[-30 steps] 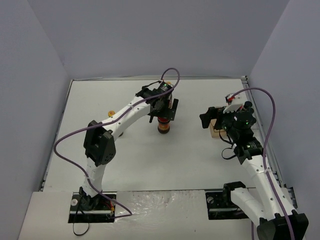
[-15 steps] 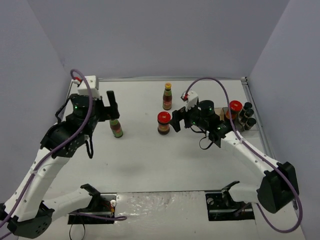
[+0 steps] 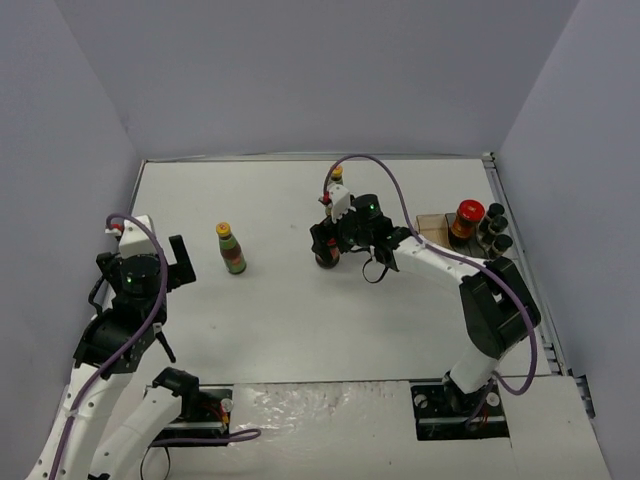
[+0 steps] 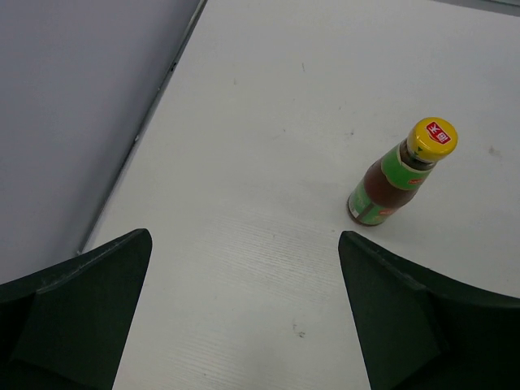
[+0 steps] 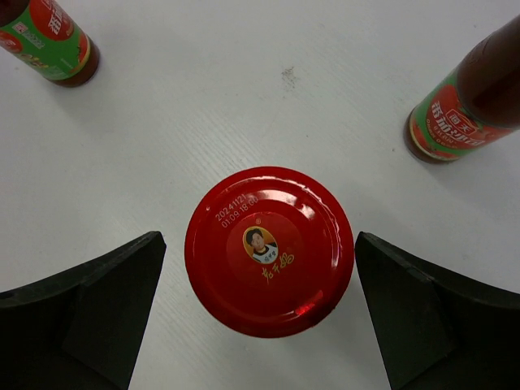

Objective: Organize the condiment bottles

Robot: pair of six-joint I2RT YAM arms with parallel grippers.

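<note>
While the white table (image 3: 290, 320) fills most of the overhead view, the two arms occupy very different parts of it. The right arm (image 3: 470, 290) stretches from its base at the near edge up and across to the table's middle. The left arm (image 3: 110, 340) is folded at the near left, close to the side wall. A clear brownish tray (image 3: 432, 222) sits at the far right, near the wall.

The left gripper (image 4: 245, 244) hangs over bare table with its jaws wide apart and nothing between them. A yellow-capped bottle (image 4: 382, 187) stands upright well ahead of it, left of the table's centre. The second yellow-capped bottle (image 3: 336, 176) stands farther back, just behind the right arm's wrist and mostly hidden by it.

The right gripper (image 5: 260, 240) hovers over a red-lidded jar (image 5: 269, 250) at the table's middle. Its jaws are apart, one finger on each side of the lid, and white table shows between the lid and each finger — no contact can be seen. In the wrist view the lower parts of both slim bottles appear beyond the jar, one to each side and apart from it.

The second red-lidded jar (image 3: 468, 214) stands at the tray's right part. Three black-capped shakers (image 3: 496, 228) cluster just beside it, nearer the right wall — whether they stand inside the tray's walls cannot be told.
</note>
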